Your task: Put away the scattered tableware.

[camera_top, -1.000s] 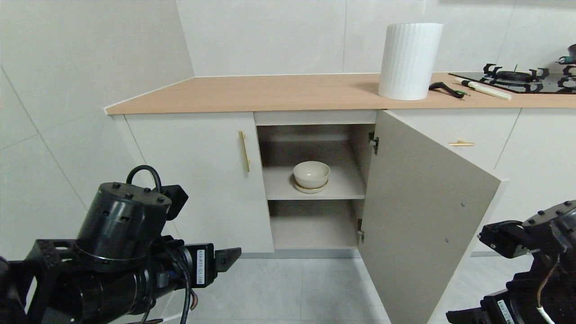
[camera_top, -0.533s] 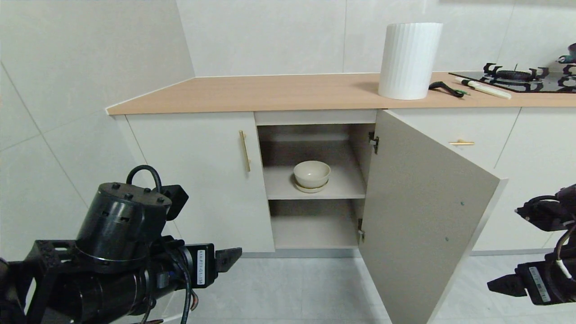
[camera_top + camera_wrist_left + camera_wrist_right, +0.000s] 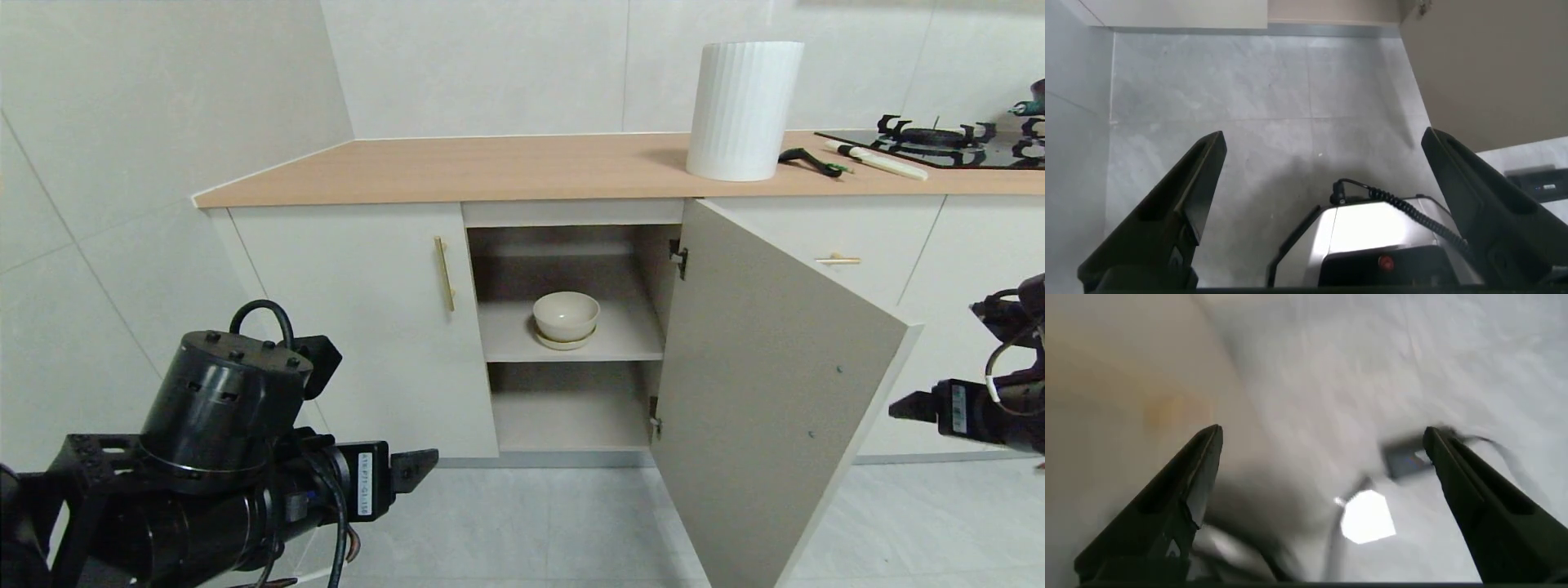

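Head view shows a beige bowl [image 3: 566, 314] resting on a small plate [image 3: 562, 344] on the upper shelf [image 3: 629, 335] of a kitchen cabinet [image 3: 571, 214], whose open door [image 3: 767, 384] stands swung wide toward the robot's right. Low in the foreground, the left claw [image 3: 416, 465] hangs in front of the closed door [image 3: 359, 327] beside the opening, well apart from the bowl; the left wrist view shows its fingers [image 3: 1184, 204] spread apart over grey floor tiles [image 3: 1249, 90], gripping nothing. Beyond the open door's outer edge, the right claw [image 3: 908, 406] points toward it, and the right wrist view shows its fingers [image 3: 1180, 498] also apart and empty. On the wooden counter [image 3: 490, 167] above, a white ribbed canister [image 3: 743, 110] stands upright near a black-handled tool [image 3: 808, 161], a pale utensil [image 3: 878, 161] and a gas hob [image 3: 939, 143]
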Robot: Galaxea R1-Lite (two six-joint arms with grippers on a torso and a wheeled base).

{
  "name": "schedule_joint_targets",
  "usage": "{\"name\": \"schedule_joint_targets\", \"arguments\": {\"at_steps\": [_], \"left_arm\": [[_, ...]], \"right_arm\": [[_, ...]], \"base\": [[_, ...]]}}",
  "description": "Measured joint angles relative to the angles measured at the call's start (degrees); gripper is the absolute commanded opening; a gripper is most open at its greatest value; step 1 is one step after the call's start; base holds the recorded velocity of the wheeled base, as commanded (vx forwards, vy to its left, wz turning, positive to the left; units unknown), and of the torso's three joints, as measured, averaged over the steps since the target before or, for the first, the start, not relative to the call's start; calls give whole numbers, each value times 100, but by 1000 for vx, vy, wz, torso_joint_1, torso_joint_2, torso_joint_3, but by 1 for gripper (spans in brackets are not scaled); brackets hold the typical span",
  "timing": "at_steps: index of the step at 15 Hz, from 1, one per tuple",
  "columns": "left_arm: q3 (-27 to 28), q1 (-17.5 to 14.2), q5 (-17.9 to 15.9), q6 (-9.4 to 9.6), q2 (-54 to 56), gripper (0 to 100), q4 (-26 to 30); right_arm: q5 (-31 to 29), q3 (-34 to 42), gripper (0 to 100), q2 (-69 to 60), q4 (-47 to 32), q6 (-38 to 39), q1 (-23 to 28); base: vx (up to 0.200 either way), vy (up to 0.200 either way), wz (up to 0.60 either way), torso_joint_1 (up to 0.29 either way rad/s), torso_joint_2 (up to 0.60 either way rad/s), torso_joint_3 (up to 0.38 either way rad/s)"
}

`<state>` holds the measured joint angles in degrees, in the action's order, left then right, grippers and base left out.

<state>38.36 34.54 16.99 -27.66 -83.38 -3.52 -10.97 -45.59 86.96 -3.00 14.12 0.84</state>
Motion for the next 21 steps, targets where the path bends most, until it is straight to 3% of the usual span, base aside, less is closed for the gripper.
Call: {"name": "schedule_joint_targets", "arguments": {"at_steps": [4, 6, 13, 16, 21], "left_arm": [[11, -2, 2, -34, -11, 100, -227], [-41, -2, 0, -33, -16, 100, -380], [-66, -9, 2, -23, -10, 100, -395], [-52, -9, 9, -20, 17, 100, -400], [-61, -9, 13, 11, 39, 100, -402]], "right_arm": [[50, 127, 100, 627, 916, 583, -33], [83, 279, 100, 814, 1312, 931, -296], [484, 616, 100, 994, 1762, 996, -1534], [802, 273, 100, 1139, 2078, 942, -2016], [837, -591, 100, 1770, 2125, 890, -2594]], "base": [[0, 0, 0, 0, 0, 0], [0, 0, 0, 0, 0, 0], [0, 0, 0, 0, 0, 0], [0, 0, 0, 0, 0, 0], [0, 0, 0, 0, 0, 0]]}}
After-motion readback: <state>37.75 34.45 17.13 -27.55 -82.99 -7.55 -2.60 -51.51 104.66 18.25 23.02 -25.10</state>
